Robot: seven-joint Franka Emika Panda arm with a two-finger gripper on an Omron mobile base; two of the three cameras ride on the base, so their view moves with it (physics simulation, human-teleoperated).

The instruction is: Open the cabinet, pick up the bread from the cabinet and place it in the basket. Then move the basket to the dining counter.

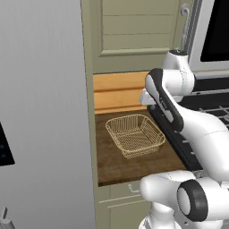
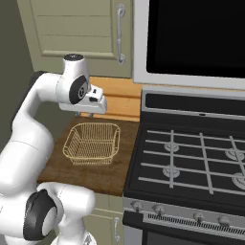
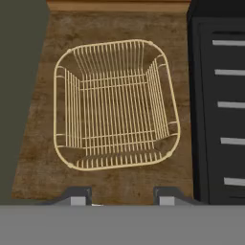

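Now the fingers (image 3: pixel 122 195), parted and holding nothing, should rise from above the empty basket (image 3: pixel 117 105) toward the handle (image 2: pixel 120 33) of the closed cabinet (image 2: pixel 72 28) at the upper left.

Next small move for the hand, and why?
Probably raise the hand toward the cabinet handle: the door looks shut, the basket on the worktop holds nothing, and the hand hovers above it with fingers apart.
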